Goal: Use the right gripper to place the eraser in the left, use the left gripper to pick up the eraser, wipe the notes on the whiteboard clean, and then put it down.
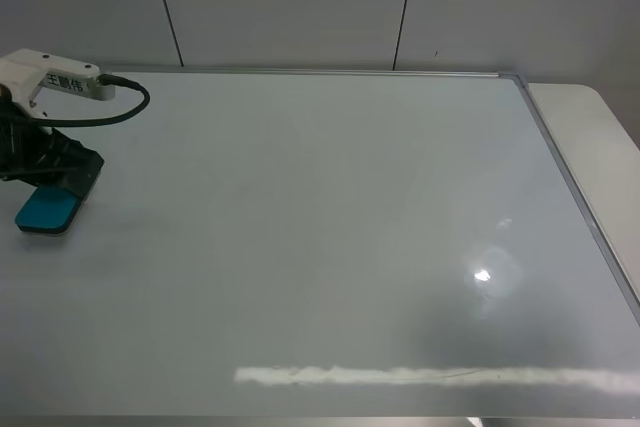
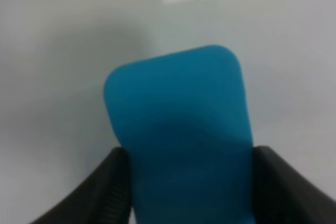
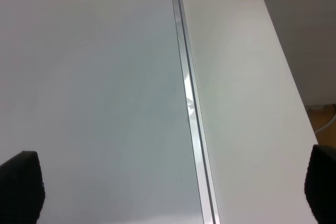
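The only lettering in view is a short line of dark Chinese characters on the small white box (image 1: 55, 77) at the wrist of the left gripper (image 1: 62, 187), seen from the high camera at about ten o'clock in the frame. They look like three characters, perhaps "王慧伟", too small to be sure of.

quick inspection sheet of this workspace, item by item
surface: whiteboard glossy, wiped clean, glare patches only
job's things: eraser held above the board near its left edge; notes: nothing seen
clutter: nothing seen
grippers: left gripper shut on the eraser; right gripper open, empty, above the board's silver frame
cables: black cable looping from the left wrist
surroundings: white table right of the board, grey wall panels behind
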{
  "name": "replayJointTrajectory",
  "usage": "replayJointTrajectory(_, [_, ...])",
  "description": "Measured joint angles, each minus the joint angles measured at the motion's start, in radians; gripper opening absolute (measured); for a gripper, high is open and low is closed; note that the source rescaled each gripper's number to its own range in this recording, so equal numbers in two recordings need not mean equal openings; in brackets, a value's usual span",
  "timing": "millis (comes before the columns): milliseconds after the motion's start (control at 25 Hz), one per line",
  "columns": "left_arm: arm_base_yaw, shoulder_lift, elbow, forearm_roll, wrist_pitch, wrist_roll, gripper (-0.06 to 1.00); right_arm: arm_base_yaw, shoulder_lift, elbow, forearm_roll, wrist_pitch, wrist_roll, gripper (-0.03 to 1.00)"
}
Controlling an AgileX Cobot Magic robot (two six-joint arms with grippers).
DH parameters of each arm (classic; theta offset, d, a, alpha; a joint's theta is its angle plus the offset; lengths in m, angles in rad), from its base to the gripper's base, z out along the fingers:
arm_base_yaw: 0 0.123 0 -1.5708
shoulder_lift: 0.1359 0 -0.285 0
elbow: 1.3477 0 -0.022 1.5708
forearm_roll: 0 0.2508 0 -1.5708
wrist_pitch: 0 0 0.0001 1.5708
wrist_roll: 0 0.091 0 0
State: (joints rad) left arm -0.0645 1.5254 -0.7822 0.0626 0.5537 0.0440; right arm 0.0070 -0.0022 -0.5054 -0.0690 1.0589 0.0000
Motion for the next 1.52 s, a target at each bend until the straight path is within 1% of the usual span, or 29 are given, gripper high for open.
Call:
replayJointTrajectory(80, [0.022, 0.004, 0.032, 0.003, -0.069, -0.003, 0.00, 0.000, 0.000, 0.000, 0.000, 0.000, 0.000, 1.00])
replayJointTrajectory(240, [0.054, 0.033, 0.044, 0.003, -0.147, -0.007, 0.00, 0.000, 0.000, 0.000, 0.000, 0.000, 0.000, 1.00])
replayJointTrajectory(400, [0.062, 0.093, 0.046, 0.003, -0.164, -0.004, 0.00, 0.000, 0.000, 0.000, 0.000, 0.000, 0.000, 1.00])
replayJointTrajectory(560, [0.062, 0.148, 0.046, 0.003, -0.178, 0.027, 0.00, 0.000, 0.000, 0.000, 0.000, 0.000, 0.000, 1.00])
replayJointTrajectory(880, [0.062, 0.156, 0.046, -0.008, -0.196, 0.038, 0.00, 0.000, 0.000, 0.000, 0.000, 0.000, 0.000, 1.00])
replayJointTrajectory(920, [0.062, 0.156, 0.046, -0.013, -0.196, 0.038, 0.02, 0.000, 0.000, 0.000, 0.000, 0.000, 0.000, 1.00])
replayJointTrajectory(960, [0.062, 0.156, 0.046, -0.017, -0.196, 0.038, 0.10, 0.000, 0.000, 0.000, 0.000, 0.000, 0.000, 1.00])
replayJointTrajectory(1000, [0.062, 0.156, 0.046, -0.023, -0.196, 0.038, 0.24, 0.000, 0.000, 0.000, 0.000, 0.000, 0.000, 1.00])
replayJointTrajectory(1080, [0.062, 0.156, 0.046, -0.031, -0.194, 0.038, 0.65, 0.000, 0.000, 0.000, 0.000, 0.000, 0.000, 1.00])
replayJointTrajectory(1120, [0.062, 0.156, 0.046, -0.036, -0.193, 0.038, 0.77, 0.000, 0.000, 0.000, 0.000, 0.000, 0.000, 1.00])
replayJointTrajectory(1160, [0.062, 0.156, 0.046, -0.040, -0.188, 0.038, 0.85, 0.000, 0.000, 0.000, 0.000, 0.000, 0.000, 1.00])
replayJointTrajectory(1200, [0.062, 0.156, 0.046, -0.043, -0.186, 0.038, 0.91, 0.000, 0.000, 0.000, 0.000, 0.000, 0.000, 1.00])
replayJointTrajectory(1280, [0.062, 0.156, 0.046, -0.045, -0.184, 0.038, 0.95, 0.000, 0.000, 0.000, 0.000, 0.000, 0.000, 1.00])
replayJointTrajectory(1520, [0.062, 0.156, 0.046, -0.046, -0.170, 0.038, 0.96, 0.000, 0.000, 0.000, 0.000, 0.000, 0.000, 1.00])
